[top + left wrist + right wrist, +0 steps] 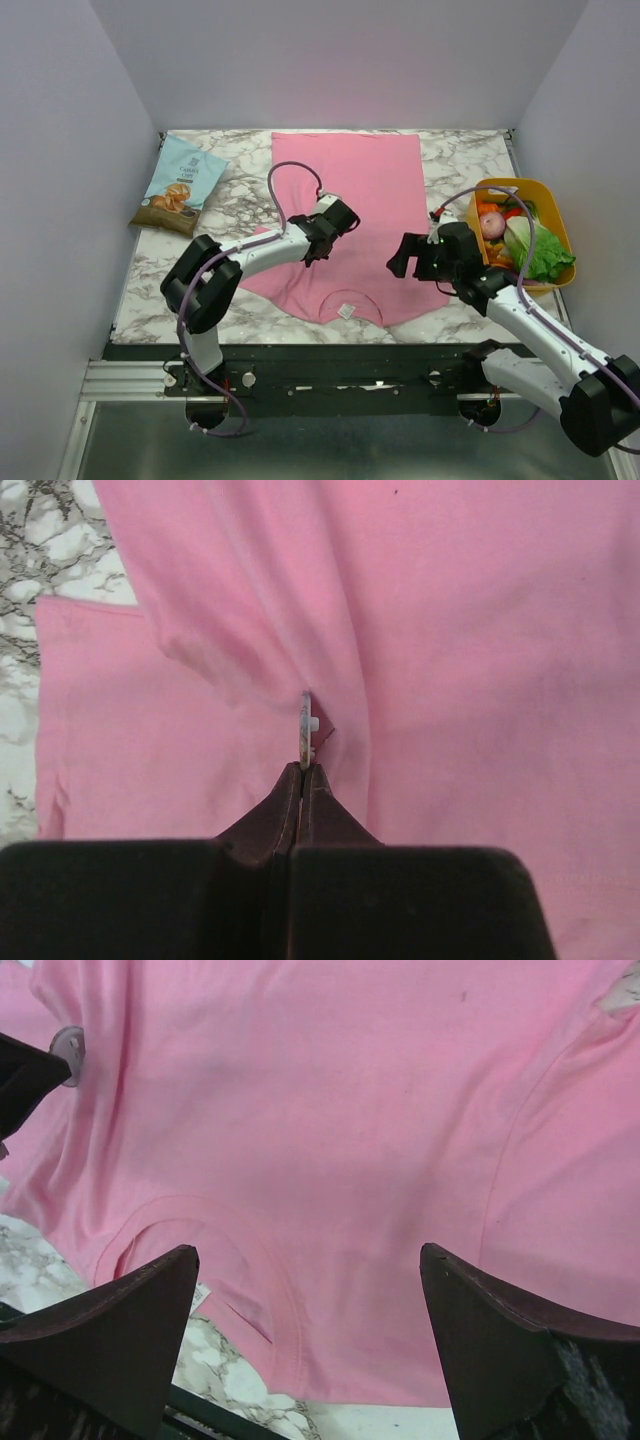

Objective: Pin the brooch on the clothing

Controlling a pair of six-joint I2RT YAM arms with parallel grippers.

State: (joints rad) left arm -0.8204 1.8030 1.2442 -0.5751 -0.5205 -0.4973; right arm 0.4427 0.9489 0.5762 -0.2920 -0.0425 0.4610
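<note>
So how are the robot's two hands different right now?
The left hand is pinched shut on the small round brooch, while the right hand is spread wide open and holds nothing. From above, the left hand is over the middle of the pink T-shirt, and the right hand is nearer the shirt's right edge. Both hands are dark and two-fingered, and both are over the shirt.

Reaches the left arm [250, 252] from the near-left base out toward the middle, with the left gripper [345, 217] pinched fully closed at its fingertips [287, 802], and stretches the right arm [530, 322] from the near-right corner leftward, with the right gripper [403, 254] spread wide, facing its partner across a gap.
</note>
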